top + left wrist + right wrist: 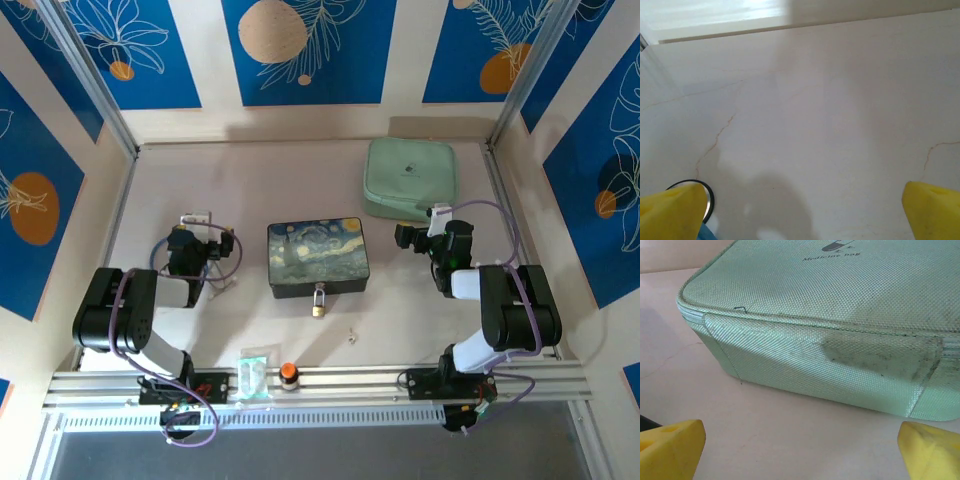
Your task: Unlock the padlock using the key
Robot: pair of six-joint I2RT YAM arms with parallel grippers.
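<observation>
The small brass padlock [319, 304] hangs by its silver shackle from the front of the dark blue painted box [318, 257] in the middle of the table. The tiny silvery key [351, 336] lies on the table just in front and to the right of it. Left of the box, my left gripper [203, 228] is open; its yellow fingertips [672, 212] stand wide apart. On the box's right, my right gripper [425, 222] is open too, its fingertips [932, 450] spread wide, facing the near side of a green bag [840, 315]. Nothing is between either pair of jaws.
The pale green medicine bag [410, 178] lies at the back right. An orange-capped bottle [289, 374] and a clear packet [254, 375] sit on the metal rail [400, 380] at the near edge. Painted walls enclose the table on three sides.
</observation>
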